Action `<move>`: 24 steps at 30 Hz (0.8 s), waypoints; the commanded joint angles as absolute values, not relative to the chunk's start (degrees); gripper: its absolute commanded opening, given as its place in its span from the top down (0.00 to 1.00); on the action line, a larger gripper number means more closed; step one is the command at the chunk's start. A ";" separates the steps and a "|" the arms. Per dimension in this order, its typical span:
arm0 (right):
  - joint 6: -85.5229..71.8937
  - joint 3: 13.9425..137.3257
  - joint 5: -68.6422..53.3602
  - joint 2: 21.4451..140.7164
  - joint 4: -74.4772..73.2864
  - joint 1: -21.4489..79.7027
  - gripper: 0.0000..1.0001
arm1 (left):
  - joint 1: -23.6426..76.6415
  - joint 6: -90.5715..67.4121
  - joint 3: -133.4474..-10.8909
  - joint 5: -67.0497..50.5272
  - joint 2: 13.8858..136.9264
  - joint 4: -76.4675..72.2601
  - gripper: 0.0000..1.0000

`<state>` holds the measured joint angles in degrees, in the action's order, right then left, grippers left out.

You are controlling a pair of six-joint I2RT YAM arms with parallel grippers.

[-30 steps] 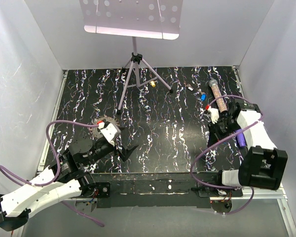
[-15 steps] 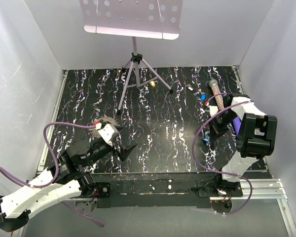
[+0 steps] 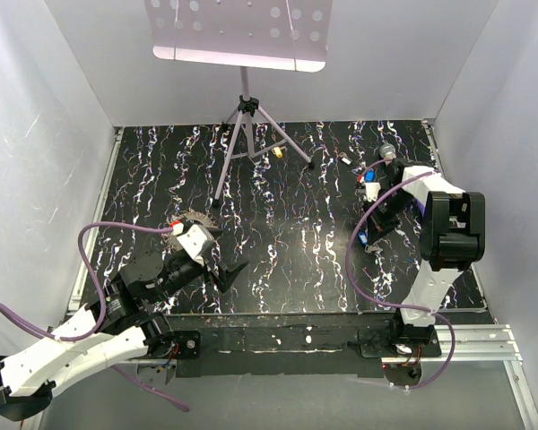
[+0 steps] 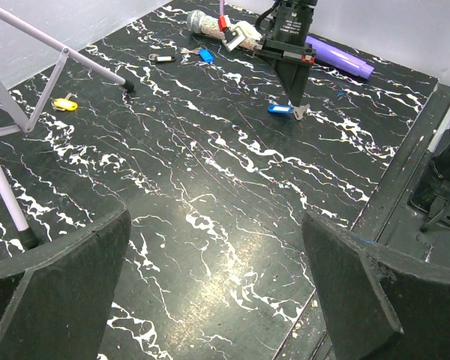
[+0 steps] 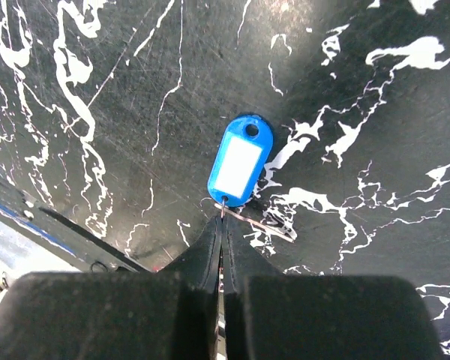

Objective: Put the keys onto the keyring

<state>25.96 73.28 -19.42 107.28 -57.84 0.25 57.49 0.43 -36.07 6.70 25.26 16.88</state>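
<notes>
Right arm swings inward; right hand closed, tips now touching blue key on desk, just ahead. Key already gripped, being moved. Left hand open wide, keyring beside it.

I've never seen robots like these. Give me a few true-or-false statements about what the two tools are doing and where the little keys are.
1. The right tool has its fingers pressed together. True.
2. The left tool is clamped on a key. False: it stands wide open, with nothing between its fingers.
3. A blue-tagged key lies on the table right at the right tool's tip. True.
4. The yellow-tagged key hangs from the music stand. False: it lies on the table near one tripod foot.
</notes>
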 commanded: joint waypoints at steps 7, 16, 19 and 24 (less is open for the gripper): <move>30.14 70.41 -20.12 95.38 -59.05 0.62 0.99 | 57.31 0.44 -36.04 7.82 24.96 17.84 0.02; 40.51 56.27 -17.06 81.31 -69.95 -5.10 0.99 | 57.30 0.44 -36.04 6.59 25.66 17.40 0.02; 42.36 52.39 -13.37 79.81 -71.54 -6.06 0.99 | 57.30 0.44 -36.04 6.33 25.58 17.14 0.02; 42.45 52.82 -11.51 80.06 -73.38 -7.82 0.99 | 57.30 0.44 -36.04 6.15 25.40 17.23 0.02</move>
